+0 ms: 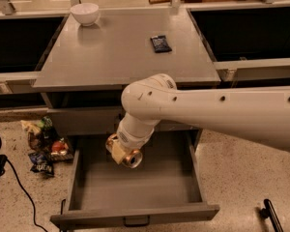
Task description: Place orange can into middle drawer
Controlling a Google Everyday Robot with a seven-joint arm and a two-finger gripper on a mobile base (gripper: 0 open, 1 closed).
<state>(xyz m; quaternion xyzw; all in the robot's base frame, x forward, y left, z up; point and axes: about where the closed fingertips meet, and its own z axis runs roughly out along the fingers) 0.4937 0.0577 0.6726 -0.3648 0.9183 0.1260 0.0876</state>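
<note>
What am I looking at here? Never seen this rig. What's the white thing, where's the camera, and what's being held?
The big white tube is the robot's single arm, reaching in from the right. There is only one camera, looking down on the scene from above. Where it is mounted isn't known.

At the arm's end is the tool, a two-finger clamp. It hangs over the left part of the open middle drawer and is closed on the orange can. The can is tilted, with its shiny copper end facing the camera. The drawer tray below it looks bare.

On the gray cabinet top sit a white bowl at the back left and a dark-blue packet near the middle right. Some snack wrappers lie on the floor to the left.
</note>
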